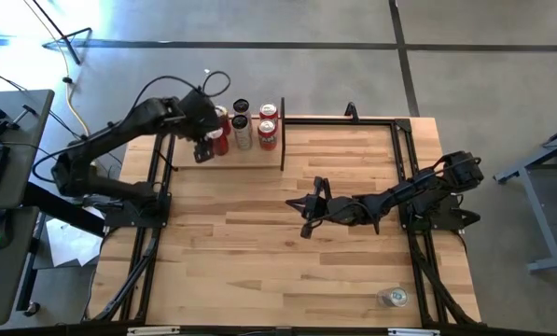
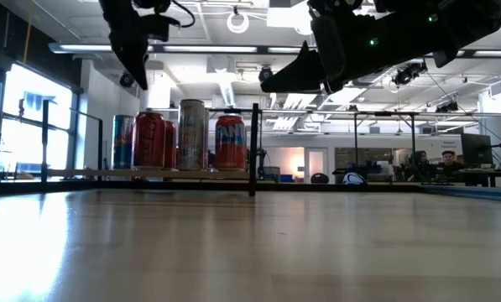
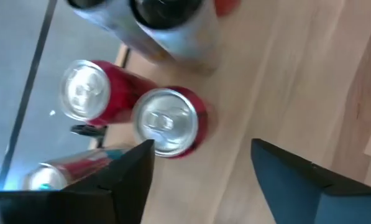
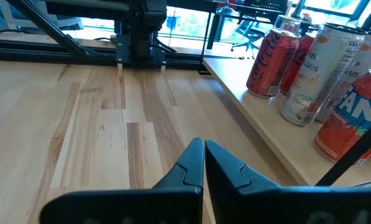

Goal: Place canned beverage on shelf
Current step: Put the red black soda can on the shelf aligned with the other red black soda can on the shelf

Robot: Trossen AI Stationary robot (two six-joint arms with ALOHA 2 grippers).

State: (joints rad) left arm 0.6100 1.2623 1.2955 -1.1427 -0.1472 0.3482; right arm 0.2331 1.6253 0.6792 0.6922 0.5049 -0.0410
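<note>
Dark fingers of the left gripper [image 3: 201, 171] stand wide apart and hold nothing, poised above a red can [image 3: 168, 122] standing free on the shelf [image 1: 189, 161] at the upper left of the high view. More cans [image 1: 252, 123] crowd that pale board beside it. The step in hand looks like the release and withdrawal after placing. Next, the arm should rise clear without clipping the neighbours. One silver can [image 1: 393, 297] lies at the lower right of the tabletop [image 1: 287, 252]. The right gripper [image 1: 306, 207] hovers mid-table, fingers pressed together, empty.
</note>
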